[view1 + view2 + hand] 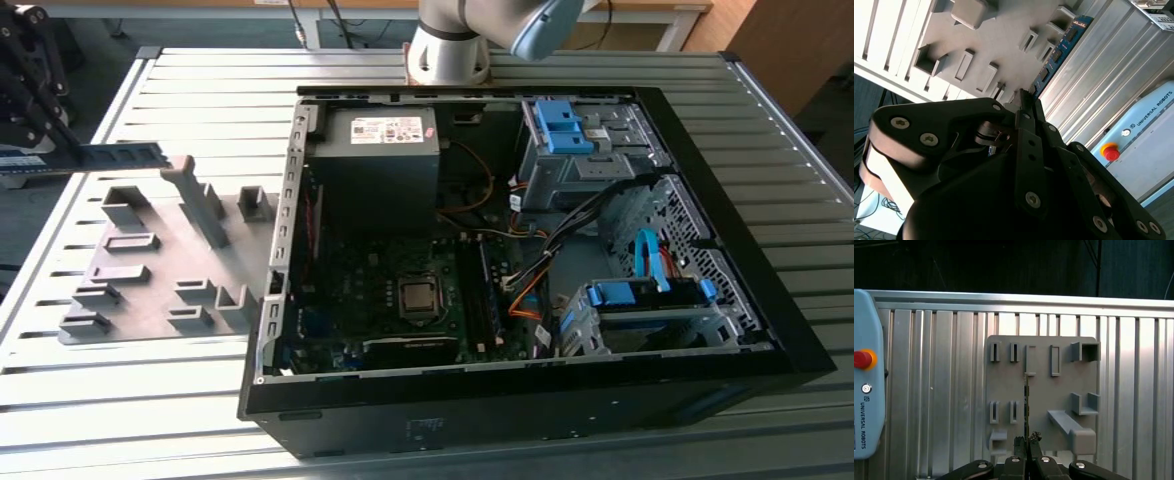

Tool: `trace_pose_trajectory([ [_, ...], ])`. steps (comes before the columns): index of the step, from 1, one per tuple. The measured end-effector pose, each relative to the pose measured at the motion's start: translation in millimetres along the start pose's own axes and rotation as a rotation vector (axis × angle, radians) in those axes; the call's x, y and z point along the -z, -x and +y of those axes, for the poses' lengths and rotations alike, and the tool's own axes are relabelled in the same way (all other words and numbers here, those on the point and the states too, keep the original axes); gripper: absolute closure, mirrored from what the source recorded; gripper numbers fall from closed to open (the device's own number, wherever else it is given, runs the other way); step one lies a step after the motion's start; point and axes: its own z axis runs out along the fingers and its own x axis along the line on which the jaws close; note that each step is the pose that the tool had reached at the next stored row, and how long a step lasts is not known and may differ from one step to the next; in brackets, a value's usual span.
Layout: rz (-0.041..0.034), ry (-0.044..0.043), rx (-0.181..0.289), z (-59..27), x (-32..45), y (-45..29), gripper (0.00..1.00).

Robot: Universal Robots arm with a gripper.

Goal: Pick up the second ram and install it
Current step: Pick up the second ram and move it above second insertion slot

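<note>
Pick-up step: the end effector [1026,442] was squeezed shut on the ram stick [127,155], upper left, not yet in the computer [534,410].

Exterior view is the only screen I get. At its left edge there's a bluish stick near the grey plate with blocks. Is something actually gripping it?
Observer: Yes. In the first wrist view the gripper is closed on the second ram, which shows edge-on as a thin line.
Operator: Is it just a plain strip?
Observer: No. The second wrist view shows dark chips in a row along its blue face.
Operator: Anything else near that plate?
Observer: A pale blue box with a red button sits off to one side of the grey fixture plate.
</note>
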Motion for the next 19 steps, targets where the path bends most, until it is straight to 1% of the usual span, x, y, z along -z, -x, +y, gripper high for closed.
trace_pose_trajectory([
  [19, -0.0001, 0.0000, 0.000, -10.3, 0.0, -0.1, 0.86],
])
